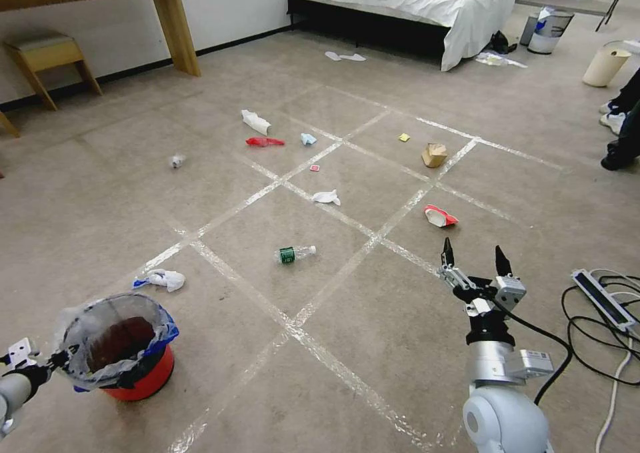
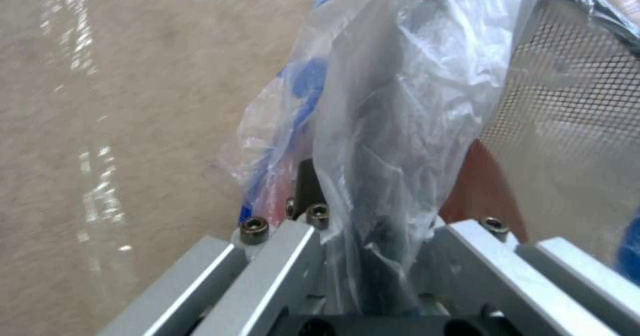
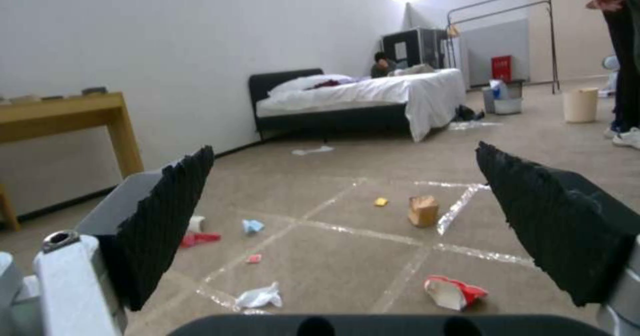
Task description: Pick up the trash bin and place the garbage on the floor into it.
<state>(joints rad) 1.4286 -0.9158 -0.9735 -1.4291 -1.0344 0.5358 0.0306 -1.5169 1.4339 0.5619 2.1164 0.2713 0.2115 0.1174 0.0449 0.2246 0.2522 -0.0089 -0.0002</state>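
The red trash bin [image 1: 127,356] with its crinkled clear liner is at the near left of the floor [image 1: 373,333]. My left gripper [image 1: 48,361] is shut on its rim. In the left wrist view the liner [image 2: 400,105] is pinched in my left gripper [image 2: 370,226]. My right gripper [image 1: 473,256] hovers open and empty at the near right. Garbage lies ahead of it: a red-and-white wrapper [image 1: 440,216] closest, a clear bottle [image 1: 295,254], a white tissue [image 1: 326,197] and a brown paper bag [image 1: 433,154]. Through my open right gripper [image 3: 347,201] I see the wrapper [image 3: 453,292] and the tissue [image 3: 260,296].
More litter lies farther out: a red wrapper [image 1: 265,142], a blue scrap [image 1: 308,138], a yellow wrapper [image 1: 404,137] and a tissue [image 1: 161,279] near the bin. A power strip [image 1: 603,300] with cables is at the right. A bed [image 1: 407,0], a wooden table [image 1: 173,23] and a person's shoes [image 1: 617,160] border the area.
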